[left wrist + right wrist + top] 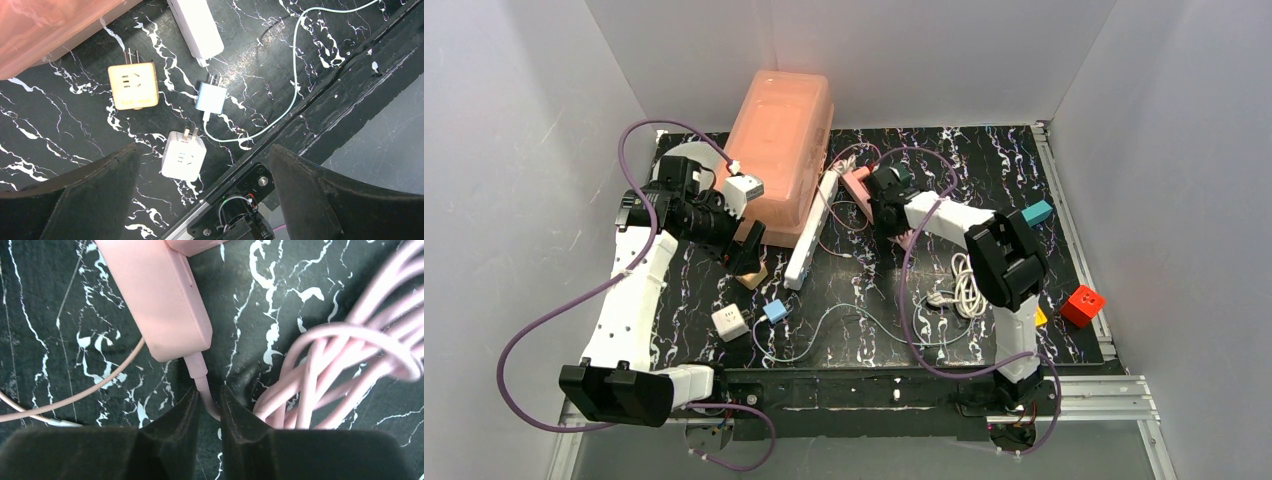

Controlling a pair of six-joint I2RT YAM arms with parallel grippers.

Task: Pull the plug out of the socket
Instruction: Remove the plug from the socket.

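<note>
Right tool [209, 392] closing on pink cord [199, 371] beside pink power strip [160, 295]; left tool [202, 150] spread wide above white adapter [183, 156].

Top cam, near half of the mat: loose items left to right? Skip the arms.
white cube adapter → blue charger → coiled white cable → red block. The small orange piece by the right arm is partly hidden, so it is left out.

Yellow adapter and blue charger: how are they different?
The yellow adapter is bigger and shows socket holes; the blue charger is smaller and plain. The blue charger has a pale cable attached; the yellow adapter has none. Both lie flat on the table with two metal prongs.
</note>
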